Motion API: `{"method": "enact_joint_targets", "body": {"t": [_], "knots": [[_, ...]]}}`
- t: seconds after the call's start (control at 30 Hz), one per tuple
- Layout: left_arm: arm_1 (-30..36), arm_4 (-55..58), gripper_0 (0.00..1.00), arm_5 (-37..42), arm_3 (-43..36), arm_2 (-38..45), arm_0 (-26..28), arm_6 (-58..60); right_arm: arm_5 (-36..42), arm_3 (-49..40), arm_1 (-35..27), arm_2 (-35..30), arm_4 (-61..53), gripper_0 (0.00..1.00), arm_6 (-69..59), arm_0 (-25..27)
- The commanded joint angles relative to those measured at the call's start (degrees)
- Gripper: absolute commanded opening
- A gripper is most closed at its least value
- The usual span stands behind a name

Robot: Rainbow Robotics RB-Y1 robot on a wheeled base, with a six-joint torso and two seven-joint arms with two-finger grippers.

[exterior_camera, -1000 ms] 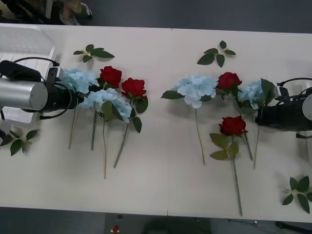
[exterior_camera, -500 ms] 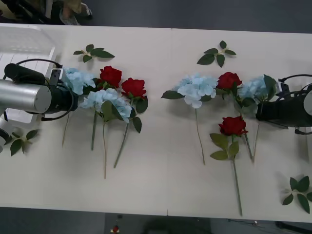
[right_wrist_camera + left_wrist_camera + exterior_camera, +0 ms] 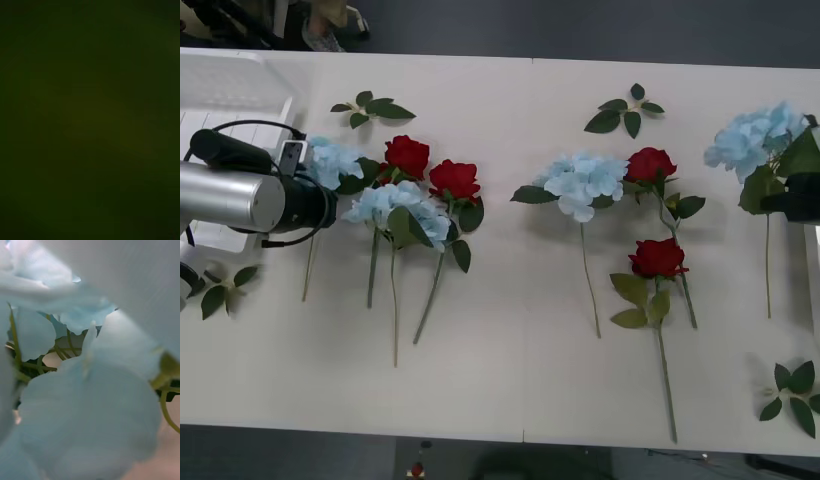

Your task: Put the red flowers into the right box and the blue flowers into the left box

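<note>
While the left arm (image 3: 240, 195) lies level, blue flower (image 3: 332, 160) at its tip

Left box (image 3: 230, 85) far-left on table (image 3: 520, 380), my left gripper (image 3: 315, 190) before it against a flower head (image 3: 332, 160). Right gripper (image 3: 792, 197) at right edge, probably holding another head (image 3: 750, 138).

Setting: you are looking at a lab or test room, not a home.
Table (image 3: 510, 390): long, plain and pale, with a seam across its middle, like a workbench.
Floor: dark grey beyond the far table edge, with dark equipment standing at the upper left corner.
Layout: artificial flowers and loose leaf sprigs (image 3: 370, 108) lie spread out in groups, as a staged trial.
</note>
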Motion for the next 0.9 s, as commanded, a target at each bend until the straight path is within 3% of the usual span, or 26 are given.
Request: {"method": "enact_joint_targets", "body": {"t": [0.03, 0.2, 0.43, 0.7, 0.9], "knots": [[2.79, 0.02, 0.00, 4.73, -2.02, 0.36, -4.55, -2.55, 4.67, -2.32, -2.40, -4.91, -2.64, 0.00, 10.41, -1.25], [4.81, 0.46, 0.00, 13.87, -8.09, 0.36, -7.09, -2.55, 9.67, -2.85, -2.40, -10.10, -7.83, 0.00, 19.02, -1.25], [9.38, 2.04, 0.00, 28.55, -19.07, 0.36, -9.82, -3.08, 13.54, -4.35, -2.40, -10.54, -15.48, 0.00, 31.33, -1.25], [18.34, 0.37, 0.00, 37.42, -28.21, 0.27, -10.26, -5.19, 16.97, -11.20, -2.31, -2.63, -30.68, 0.00, 37.57, -1.16], [24.94, -0.16, 0.00, 37.51, -27.42, 0.36, -10.17, -6.77, 17.23, -15.68, -2.31, 3.17, -37.89, 0.00, 39.06, -0.99]]}}
